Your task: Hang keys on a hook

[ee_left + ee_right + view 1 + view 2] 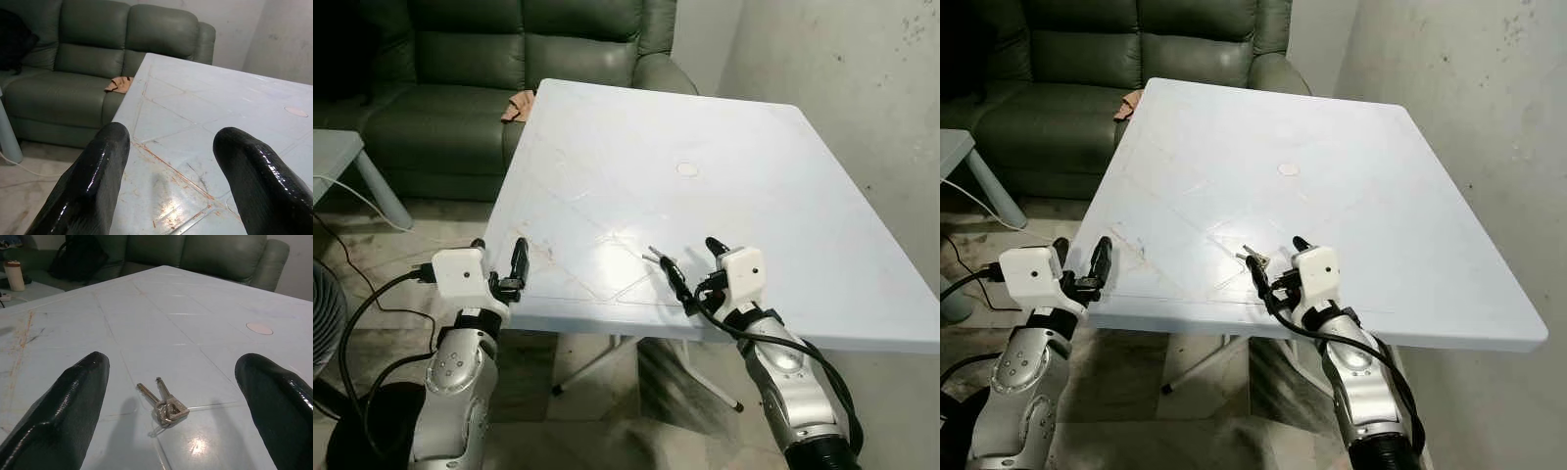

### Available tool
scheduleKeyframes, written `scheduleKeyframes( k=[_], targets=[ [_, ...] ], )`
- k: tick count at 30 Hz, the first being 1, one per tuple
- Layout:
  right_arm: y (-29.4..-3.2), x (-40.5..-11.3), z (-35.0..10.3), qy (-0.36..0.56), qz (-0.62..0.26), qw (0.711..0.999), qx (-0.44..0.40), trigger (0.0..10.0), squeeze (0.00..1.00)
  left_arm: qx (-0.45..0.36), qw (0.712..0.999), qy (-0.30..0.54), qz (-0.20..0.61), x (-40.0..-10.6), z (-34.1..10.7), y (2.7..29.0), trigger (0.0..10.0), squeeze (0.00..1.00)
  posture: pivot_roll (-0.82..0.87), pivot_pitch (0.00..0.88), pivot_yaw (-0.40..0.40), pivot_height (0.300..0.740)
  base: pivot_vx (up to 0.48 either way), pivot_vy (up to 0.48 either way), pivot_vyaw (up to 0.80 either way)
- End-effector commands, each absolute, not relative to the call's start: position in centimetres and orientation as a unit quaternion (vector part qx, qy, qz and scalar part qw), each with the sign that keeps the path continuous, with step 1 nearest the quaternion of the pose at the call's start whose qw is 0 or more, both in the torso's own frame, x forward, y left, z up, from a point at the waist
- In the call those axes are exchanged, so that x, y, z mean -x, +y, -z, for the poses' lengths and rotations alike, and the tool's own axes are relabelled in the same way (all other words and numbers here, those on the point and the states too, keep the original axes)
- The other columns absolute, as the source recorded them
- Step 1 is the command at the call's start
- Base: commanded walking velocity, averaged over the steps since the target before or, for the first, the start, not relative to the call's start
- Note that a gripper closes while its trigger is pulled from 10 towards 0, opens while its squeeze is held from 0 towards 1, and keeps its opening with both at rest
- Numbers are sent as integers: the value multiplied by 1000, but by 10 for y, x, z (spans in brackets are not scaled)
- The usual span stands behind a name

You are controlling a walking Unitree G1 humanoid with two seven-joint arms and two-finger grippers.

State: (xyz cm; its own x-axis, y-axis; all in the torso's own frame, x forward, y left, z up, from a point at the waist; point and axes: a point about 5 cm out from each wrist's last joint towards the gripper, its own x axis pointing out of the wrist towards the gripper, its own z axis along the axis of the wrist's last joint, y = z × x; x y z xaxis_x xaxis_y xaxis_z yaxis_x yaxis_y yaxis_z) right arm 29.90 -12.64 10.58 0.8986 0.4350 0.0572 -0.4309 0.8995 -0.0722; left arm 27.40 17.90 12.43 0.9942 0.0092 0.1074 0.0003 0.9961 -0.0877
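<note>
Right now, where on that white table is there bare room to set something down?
Most of the table is bare: the whole far half around the round plug, and the right side toward the wall. The near edge is crowded: the keys lie between the open fingers of the right pincer, and the left pincer, also open, hovers at the near left corner.
</note>
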Motion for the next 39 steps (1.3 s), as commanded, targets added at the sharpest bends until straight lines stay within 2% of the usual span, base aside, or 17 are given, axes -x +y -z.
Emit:
scheduleKeyframes(
  k=[1, 5, 10, 16, 39],
  targets=[
    [-127, -300, -107, -37, -226, 973, 31, 10000, 0, 38, 998, -57, -3, -273, -127, 178, 10000, 0, -78, 0, -46, 724, 0, 0, -663],
    [-126, -299, -108, -37, -226, 973, 31, 10000, 0, 41, 998, -55, -1, -273, -127, 178, 10000, 0, -76, 0, -48, 724, 0, 0, -664],
    [-126, -299, -107, -34, -227, 973, 30, 10000, 0, 43, 997, -56, 1, -273, -127, 177, 10000, 0, -75, 0, -48, 724, -293, 382, -663],
    [-126, -299, -107, -34, -227, 973, 30, 10000, 0, 41, 997, -58, -2, -273, -127, 178, 10000, 0, -76, 0, -47, 724, 0, 0, -667],
    [-127, -302, -110, -34, -215, 976, 29, 10000, 0, 32, 998, -54, -16, -274, -127, 180, 10000, 0, -74, 0, -50, 724, 0, 0, 0]
  ],
)
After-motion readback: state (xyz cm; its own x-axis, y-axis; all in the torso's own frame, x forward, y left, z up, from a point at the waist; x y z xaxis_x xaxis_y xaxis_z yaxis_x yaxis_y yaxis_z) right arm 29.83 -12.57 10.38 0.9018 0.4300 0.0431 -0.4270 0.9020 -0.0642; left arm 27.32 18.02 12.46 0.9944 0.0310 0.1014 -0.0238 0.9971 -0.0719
